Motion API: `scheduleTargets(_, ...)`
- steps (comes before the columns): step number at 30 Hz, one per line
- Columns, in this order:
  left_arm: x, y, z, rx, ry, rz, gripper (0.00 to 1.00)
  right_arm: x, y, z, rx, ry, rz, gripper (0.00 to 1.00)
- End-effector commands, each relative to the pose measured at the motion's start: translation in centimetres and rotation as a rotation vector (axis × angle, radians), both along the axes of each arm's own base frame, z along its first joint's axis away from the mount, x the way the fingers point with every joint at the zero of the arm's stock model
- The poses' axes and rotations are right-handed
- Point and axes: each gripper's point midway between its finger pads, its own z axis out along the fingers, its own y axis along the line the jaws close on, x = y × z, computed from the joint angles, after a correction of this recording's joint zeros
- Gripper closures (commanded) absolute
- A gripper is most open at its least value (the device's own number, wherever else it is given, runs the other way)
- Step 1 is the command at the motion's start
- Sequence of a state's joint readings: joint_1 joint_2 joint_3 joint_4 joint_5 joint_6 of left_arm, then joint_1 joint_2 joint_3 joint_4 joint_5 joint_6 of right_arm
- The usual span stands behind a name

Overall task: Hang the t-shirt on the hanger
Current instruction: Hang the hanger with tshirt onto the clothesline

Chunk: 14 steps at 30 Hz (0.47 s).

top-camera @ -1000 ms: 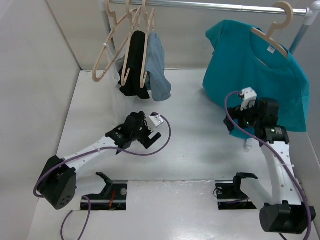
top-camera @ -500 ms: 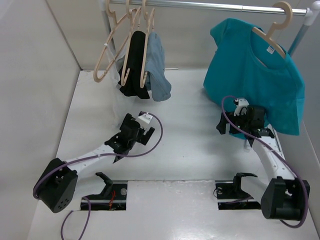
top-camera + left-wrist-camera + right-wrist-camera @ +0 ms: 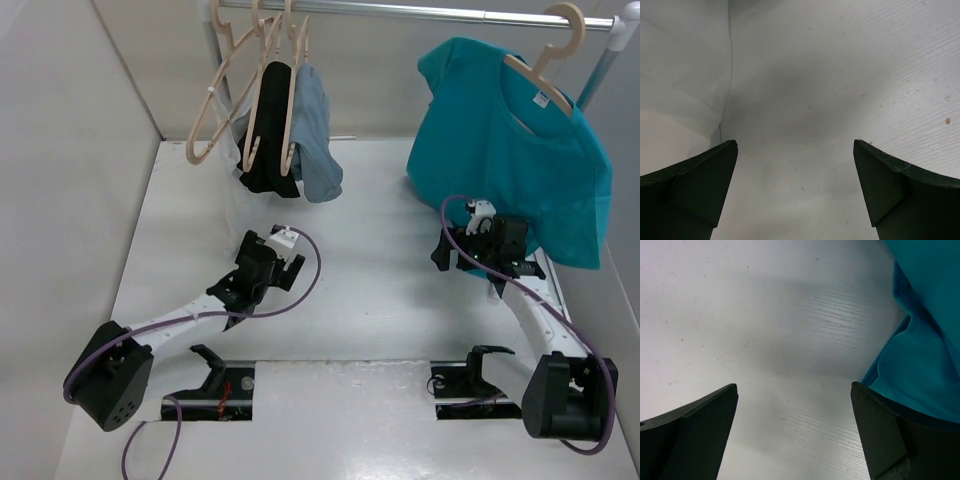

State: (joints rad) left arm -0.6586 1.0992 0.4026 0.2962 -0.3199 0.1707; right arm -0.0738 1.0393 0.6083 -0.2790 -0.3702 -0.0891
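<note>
The teal t-shirt (image 3: 500, 140) hangs from the rail at the back right, draped over a pale beige hanger (image 3: 545, 62) whose hook sits on the bar. My right gripper (image 3: 468, 252) is low over the table just in front of the shirt's hem, open and empty. In the right wrist view the right gripper (image 3: 794, 390) has bare table between its fingers, and teal t-shirt (image 3: 925, 330) cloth lies just beyond the right finger. My left gripper (image 3: 268, 262) is left of centre, open. In the left wrist view the left gripper (image 3: 795, 150) has bare table between its fingers, and white cloth hangs by the left finger.
Several more beige hangers (image 3: 215, 110) hang at the left end of the rail (image 3: 420, 12), carrying a black garment (image 3: 268, 130) and a grey-blue garment (image 3: 318, 130). A white side wall (image 3: 70, 180) bounds the left. Two cut-outs (image 3: 215, 385) with black hooks lie at the near edge.
The right gripper has moved left and down, away from the shirt's front, and now sits low over the table. The left gripper has drawn back a little to the left. Both stayed open.
</note>
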Motion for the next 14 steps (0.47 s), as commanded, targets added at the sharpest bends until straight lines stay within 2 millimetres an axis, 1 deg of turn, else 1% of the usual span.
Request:
scheduleTargets(1, 0.55, 0.04, 1.34, -0.048, -0.050, 0.030, 0.00, 0.81, -0.23, 1.18, -0.008, -0.064, -0.007, 0.01)
scheduleTargets(3, 0.55, 0.04, 1.34, -0.048, -0.050, 0.030, 0.00, 0.61, -0.21, 0.81, -0.007, -0.055, -0.007, 0.01)
scheduleTargets(11, 0.55, 0.04, 1.34, -0.048, -0.050, 0.030, 0.00, 0.61, -0.21, 0.80, -0.007, -0.055, -0.007, 0.01)
scheduleTargets(12, 0.55, 0.04, 1.34, -0.048, -0.050, 0.030, 0.00, 0.74, -0.08, 1.28, -0.009, -0.078, 0.007, 0.01)
scheduleTargets(13, 0.55, 0.04, 1.34, -0.048, -0.050, 0.030, 0.00, 0.54, -0.07, 0.91, -0.008, -0.069, 0.007, 0.01)
scheduleTargets(14, 0.55, 0.04, 1.34, -0.048, -0.050, 0.030, 0.00, 0.69, -0.08, 1.51, -0.010, -0.094, 0.007, 0.01)
